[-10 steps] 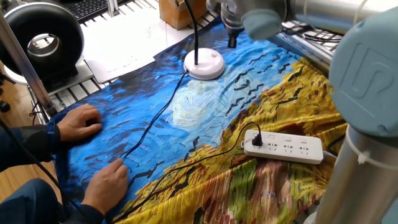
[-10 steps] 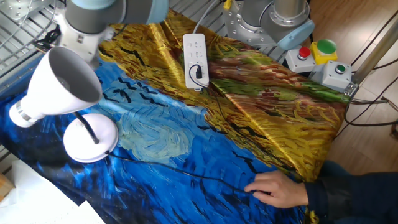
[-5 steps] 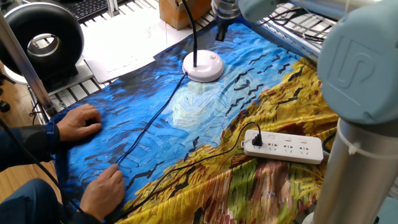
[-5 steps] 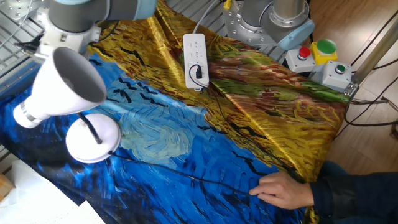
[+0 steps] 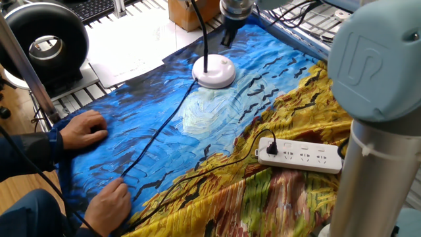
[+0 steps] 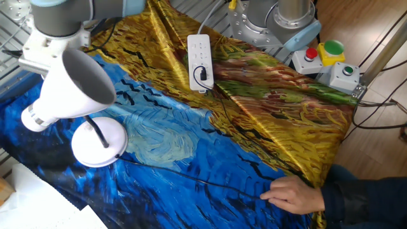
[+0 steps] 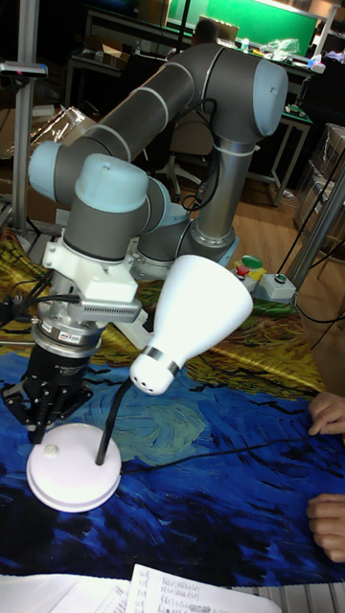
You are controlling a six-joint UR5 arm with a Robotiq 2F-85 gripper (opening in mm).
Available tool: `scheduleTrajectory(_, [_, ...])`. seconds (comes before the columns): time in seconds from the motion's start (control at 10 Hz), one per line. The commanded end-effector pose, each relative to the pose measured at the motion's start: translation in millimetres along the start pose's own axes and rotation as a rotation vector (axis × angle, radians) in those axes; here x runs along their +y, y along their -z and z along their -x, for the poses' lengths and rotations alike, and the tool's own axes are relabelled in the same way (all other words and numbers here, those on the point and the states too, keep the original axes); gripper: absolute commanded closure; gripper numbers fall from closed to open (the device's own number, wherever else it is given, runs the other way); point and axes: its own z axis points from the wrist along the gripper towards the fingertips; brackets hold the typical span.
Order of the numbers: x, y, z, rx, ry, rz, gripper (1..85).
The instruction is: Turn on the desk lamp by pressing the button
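The desk lamp stands on the blue part of the painted cloth, with a round white base (image 5: 214,71) (image 6: 98,141) (image 7: 73,470), a thin black neck (image 5: 205,36) and a white cone head (image 6: 70,83) (image 7: 192,311). The inside of the head looks grey and unlit. A small raised button (image 7: 50,448) sits on the base's top. My gripper (image 7: 40,429) (image 5: 227,38) hangs just above the base's edge near the button, fingertips drawn together into one point. In the other fixed view the lamp head hides it.
A white power strip (image 5: 299,155) (image 6: 200,58) lies on the yellow part of the cloth, with the lamp's black cord (image 5: 158,135) running to it. A person's hands (image 5: 84,128) (image 5: 108,201) rest on the cloth, one holding the lamp's cord. A big black ring device (image 5: 43,41) stands at the left.
The gripper has moved left. The lamp has shifted slightly. The person's lower hand has slid a little along the cloth.
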Motion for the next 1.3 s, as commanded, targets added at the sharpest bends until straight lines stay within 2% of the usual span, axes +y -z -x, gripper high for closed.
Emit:
scheduleTrajectory(0.0, [21.6, -1.2, -0.2, 0.005, -0.086, 0.102, 84.3])
scheduleTrajectory(0.3, [31.9, -4.0, 1.7, -0.001, -0.107, 0.15, 84.3])
scheduleTrajectory(0.6, [54.3, -6.9, 6.9, -0.003, -0.175, 0.236, 84.3])
scheduleTrajectory(1.2, [59.2, -15.9, 10.9, -0.008, -0.192, 0.246, 84.3])
